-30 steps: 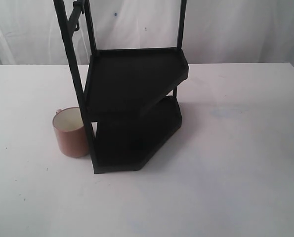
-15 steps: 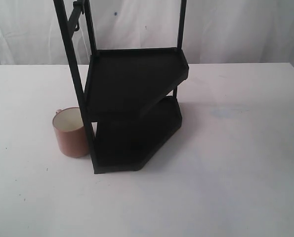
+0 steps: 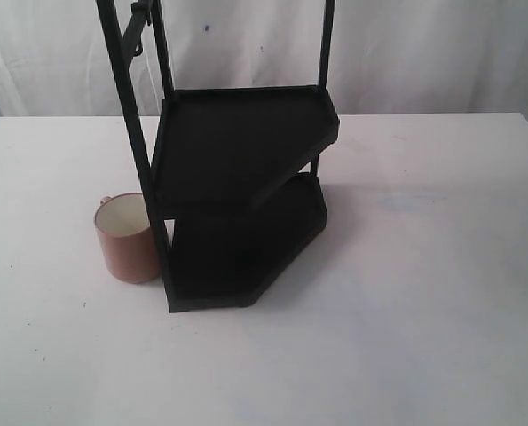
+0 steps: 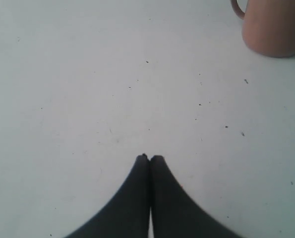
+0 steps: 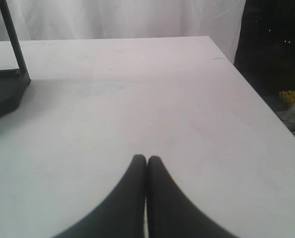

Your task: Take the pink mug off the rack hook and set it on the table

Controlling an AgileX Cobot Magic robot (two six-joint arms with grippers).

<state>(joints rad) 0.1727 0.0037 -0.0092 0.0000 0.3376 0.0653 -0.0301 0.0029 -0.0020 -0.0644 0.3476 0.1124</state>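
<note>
The pink mug (image 3: 127,238) stands upright on the white table (image 3: 405,302), just left of the black rack's front post, its cream inside showing. The rack hook (image 3: 137,27) sticks out bare near the rack's top left. In the left wrist view the mug (image 4: 273,27) sits off at one corner, well away from my left gripper (image 4: 149,157), which is shut with nothing in it. My right gripper (image 5: 147,158) is shut and empty over bare table (image 5: 152,99). Neither gripper appears in the exterior view.
The tall black two-shelf rack (image 3: 241,186) stands mid-table; a corner of it shows in the right wrist view (image 5: 6,84). A white curtain hangs behind. The table's side edge (image 5: 256,94) drops to a dark floor.
</note>
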